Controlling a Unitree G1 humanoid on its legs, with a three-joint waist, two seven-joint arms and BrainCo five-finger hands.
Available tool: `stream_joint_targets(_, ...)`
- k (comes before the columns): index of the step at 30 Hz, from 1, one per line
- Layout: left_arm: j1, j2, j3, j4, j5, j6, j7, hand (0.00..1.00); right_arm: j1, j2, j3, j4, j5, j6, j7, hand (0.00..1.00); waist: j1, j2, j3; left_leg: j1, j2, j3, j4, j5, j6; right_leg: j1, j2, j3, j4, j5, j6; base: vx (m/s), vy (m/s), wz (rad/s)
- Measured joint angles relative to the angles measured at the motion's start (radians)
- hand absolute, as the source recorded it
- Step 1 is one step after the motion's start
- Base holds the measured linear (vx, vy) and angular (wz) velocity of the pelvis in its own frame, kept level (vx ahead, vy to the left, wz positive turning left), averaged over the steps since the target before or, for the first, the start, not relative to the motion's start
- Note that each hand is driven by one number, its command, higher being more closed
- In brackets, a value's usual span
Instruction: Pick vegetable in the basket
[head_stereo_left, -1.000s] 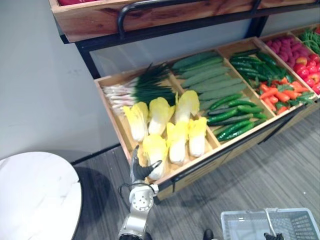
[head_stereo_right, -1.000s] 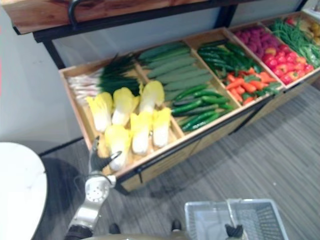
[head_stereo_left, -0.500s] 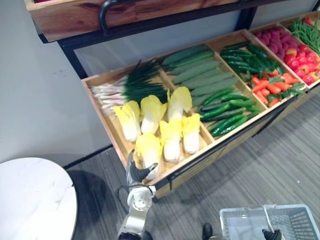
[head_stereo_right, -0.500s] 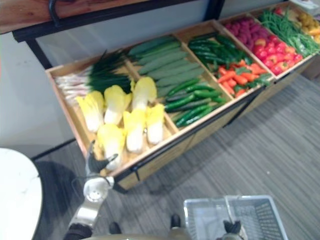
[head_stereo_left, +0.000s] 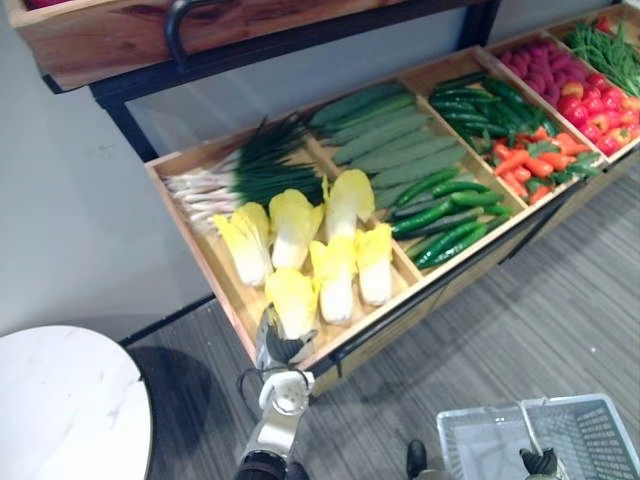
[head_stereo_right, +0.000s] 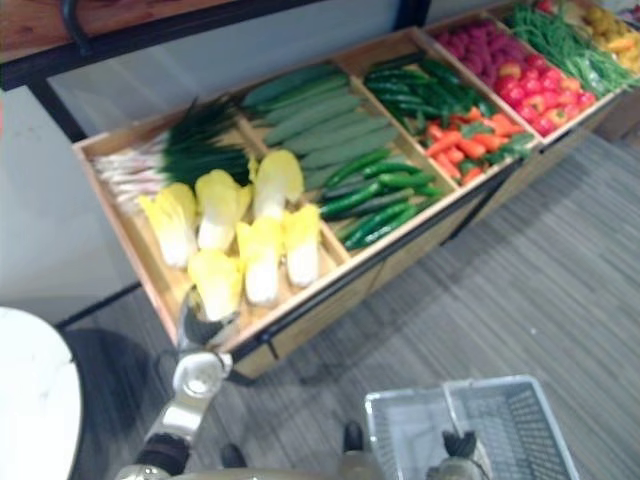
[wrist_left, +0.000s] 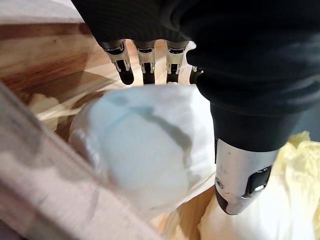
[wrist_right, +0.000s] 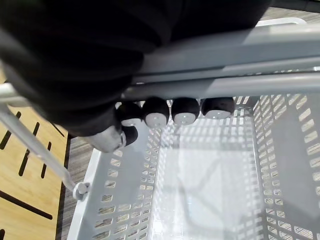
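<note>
A shop's produce aisle — a wooden display rack (head_stereo_left: 232, 300) of sorted vegetables, plus a shopping basket (head_stereo_right: 500, 430).

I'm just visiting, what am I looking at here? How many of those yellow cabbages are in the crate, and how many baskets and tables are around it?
yellow cabbages: 6
grey basket: 1
round white table: 1
Total: 8

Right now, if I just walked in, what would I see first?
The bright yellow cabbages in the left end of the wooden crate jump out, and the robot's left hand is open over the nearest cabbage at the front edge. At the lower right, the right hand grips the handle of a grey basket, empty inside.
</note>
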Motion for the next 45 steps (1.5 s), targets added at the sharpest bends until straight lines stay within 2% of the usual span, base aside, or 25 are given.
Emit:
stream_joint_targets(3,-0.032,0.001,0.001,0.097,0.05,0.004,0.055,0.0,0.0,-0.001,0.0,0.001,0.0,0.0,-0.003,1.0,0.001,0.007,0.005,0.012,0.004,0.017,0.0,-0.004,-0.005,0.002,0.006,0.017,-0.005,0.005,-0.002,-0.01,-0.03,-0.17)
stream_joint_targets(7,-0.062,0.003,0.0,0.176,0.062,0.003,0.092,0.0,-0.003,-0.008,0.021,0.015,0.001,-0.003,-0.011,1.0,0.002,0.019,0.005,0.018,0.011,0.028,0.0,-0.008,-0.011,0.001,0.014,0.028,-0.005,0.006,-0.004,-0.02,-0.038,-0.1)
stream_joint_targets(8,-0.069,0.003,0.004,0.194,0.076,0.003,0.1,1.0,-0.006,-0.01,0.033,0.016,0.001,-0.008,-0.013,1.0,0.001,0.022,0.006,0.021,0.015,0.037,0.0,-0.008,-0.012,0.0,0.018,0.033,-0.006,0.008,-0.006,-0.02,-0.031,-0.12)
stream_joint_targets(14,-0.096,0.017,0.024,0.264,0.097,0.009,0.13,1.0,-0.014,-0.032,0.081,0.018,0.001,-0.021,-0.021,1.0,0.003,0.033,0.013,0.04,0.021,0.067,-0.001,-0.012,-0.018,-0.004,0.028,0.065,-0.006,0.009,-0.009,-0.03,-0.036,-0.16)
stream_joint_targets(24,-0.121,0.038,0.035,0.299,0.092,0.019,0.155,1.0,-0.013,-0.039,0.129,0.023,0.001,-0.038,-0.021,1.0,0.003,0.032,0.013,0.038,0.026,0.081,-0.003,-0.014,-0.02,-0.015,0.034,0.08,-0.006,0.012,-0.012,-0.02,-0.023,-0.05)
stream_joint_targets(28,-0.137,0.036,0.037,0.303,0.054,0.016,0.157,1.0,-0.013,-0.039,0.144,0.038,0.001,-0.039,-0.021,1.0,0.001,0.031,0.012,0.038,0.026,0.068,-0.003,-0.014,-0.02,-0.007,0.034,0.068,-0.007,0.014,-0.011,0.0,-0.02,0.08)
stream_joint_targets(33,-0.15,0.032,0.008,0.286,-0.047,-0.003,0.149,1.0,-0.006,-0.035,0.143,0.058,0.002,-0.033,-0.021,1.0,-0.001,0.014,0.01,0.046,0.02,0.037,-0.002,-0.013,-0.019,0.025,0.024,0.033,-0.014,0.013,-0.01,0.01,-0.017,0.17)
stream_joint_targets(38,-0.103,0.032,-0.05,0.159,-0.12,-0.006,0.08,1.0,-0.001,-0.013,0.13,0.058,0.006,-0.017,-0.021,1.0,0.0,0.002,0.005,0.031,0.009,-0.003,-0.003,-0.009,-0.013,0.035,0.011,-0.005,-0.017,0.012,-0.009,-0.02,-0.008,0.23)
stream_joint_targets(41,-0.039,0.031,-0.092,0.076,-0.122,-0.005,0.009,1.0,0.002,0.004,0.107,0.058,0.006,-0.01,-0.019,1.0,0.001,-0.011,0.0,0.02,0.002,-0.026,-0.001,-0.005,-0.008,0.039,0.002,-0.029,-0.015,0.01,-0.006,-0.01,-0.012,0.22)
stream_joint_targets(45,0.003,0.032,-0.107,-0.011,-0.122,-0.006,-0.058,1.0,0.003,0.003,0.095,0.058,0.006,-0.007,-0.014,1.0,0.002,-0.011,0.0,0.015,-0.004,-0.045,-0.001,0.0,-0.002,0.044,-0.005,-0.045,-0.01,0.009,-0.004,-0.01,-0.008,0.14)
